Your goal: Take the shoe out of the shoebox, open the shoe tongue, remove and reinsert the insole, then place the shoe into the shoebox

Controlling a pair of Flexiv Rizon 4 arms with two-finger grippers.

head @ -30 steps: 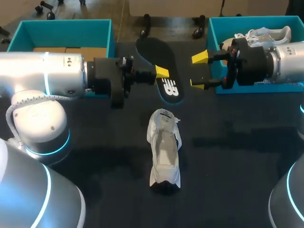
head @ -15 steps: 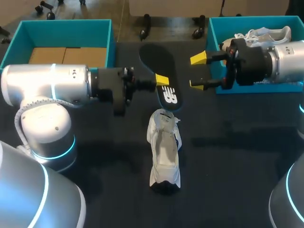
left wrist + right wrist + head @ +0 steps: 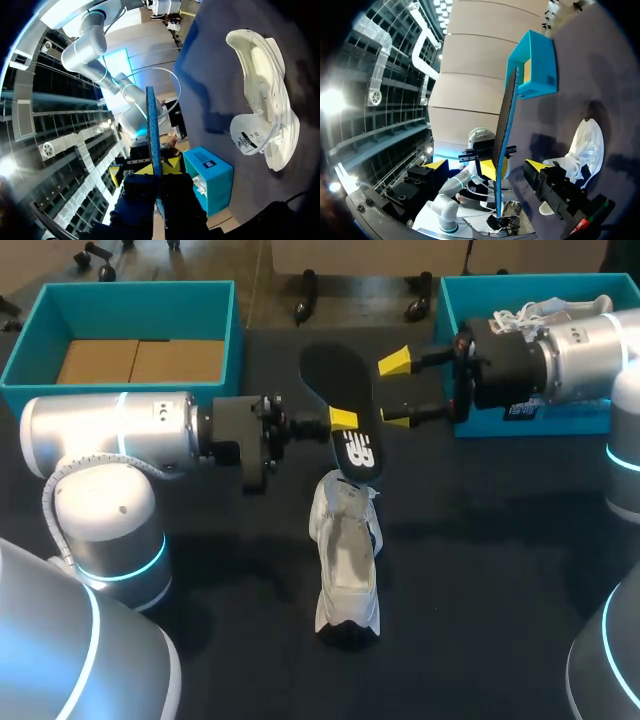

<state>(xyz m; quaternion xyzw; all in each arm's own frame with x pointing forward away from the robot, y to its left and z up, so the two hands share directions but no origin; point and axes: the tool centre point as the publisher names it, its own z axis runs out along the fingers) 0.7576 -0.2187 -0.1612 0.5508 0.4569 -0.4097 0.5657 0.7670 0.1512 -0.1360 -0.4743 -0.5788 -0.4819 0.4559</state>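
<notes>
You have the insole (image 3: 335, 375) pinched at its long edge in the left gripper (image 3: 343, 420), whose yellow tips are closed flat against its two faces. It hangs in the air just beyond the far end of the shoe (image 3: 347, 560), its printed end almost over that end. Your right gripper (image 3: 393, 388) is spread wide and holds nothing; the right wrist view shows the insole edge-on between its two fingers, and I cannot tell whether either one touches it. Expect the insole to be very light, thin and springy: it will probably flex and sag away from the grip and could twist if you push it by one end. So take it with flat pads across the faces near the middle or the heel, never by the rim alone. The shoe stands on its sole on the table (image 3: 480, 570), with its opening showing. It looks soft and light, and will likely slide or roll if the insole drags inside it, so steady it by the firmer heel part. Against a second ago, the insole has come nearer to the shoe, and the left arm has swung round with it. The right gripper has moved in a little from close by on the right until it straddles the insole. The shoe itself has not shifted.
</notes>
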